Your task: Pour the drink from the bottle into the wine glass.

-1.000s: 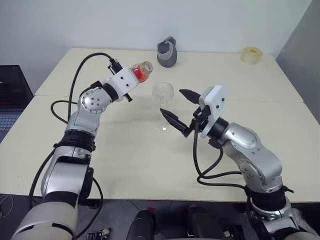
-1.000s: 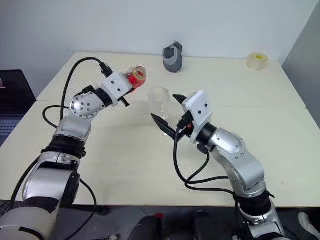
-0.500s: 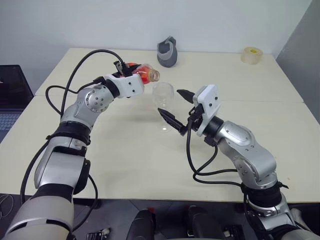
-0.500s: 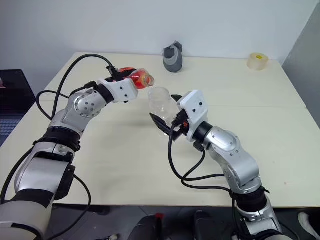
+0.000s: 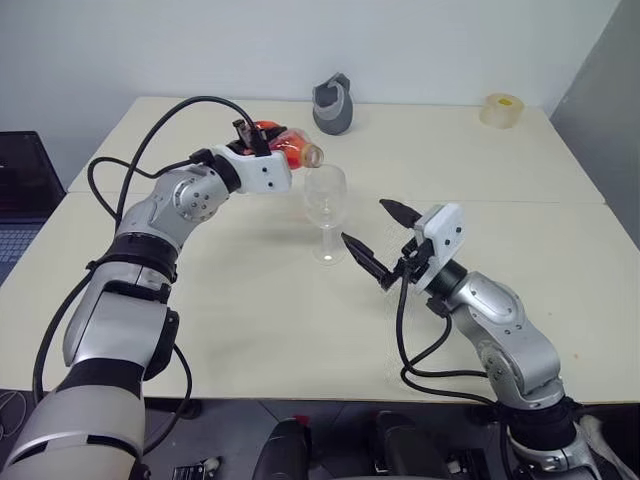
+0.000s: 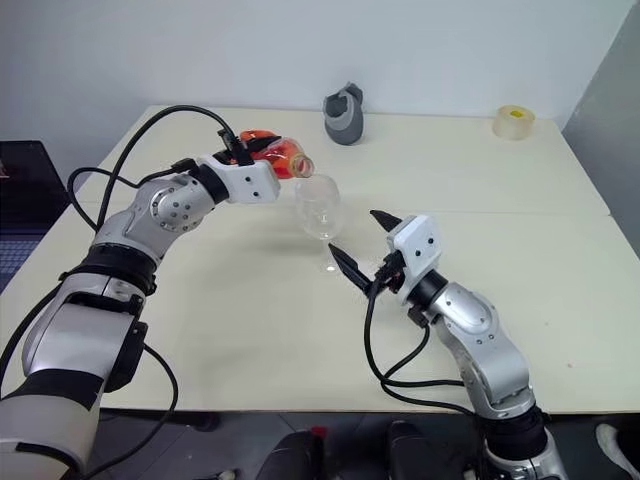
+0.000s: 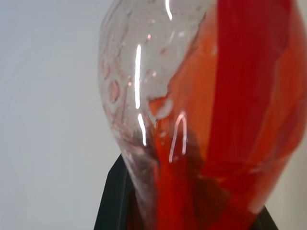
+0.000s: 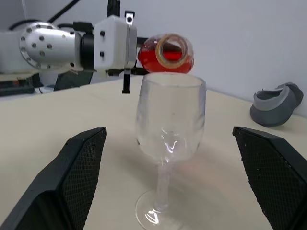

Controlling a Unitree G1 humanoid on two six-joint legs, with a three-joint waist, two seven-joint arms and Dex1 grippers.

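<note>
Since a second ago our left pincer (image 5: 268,150) has rolled the bottle (image 5: 287,147) it grips onto its side, mouth just above the wine glass (image 5: 325,196) rim, while our right pincer (image 5: 383,238) has drawn back from the stem, jaws wide and empty. The drink (image 8: 156,58) sits short of the mouth; we should tip slowly, keeping the mouth over the bowl

Tipped bottle (image 5: 285,148) of red drink (image 8: 153,57) above upright wine glass (image 5: 325,197)
</note>
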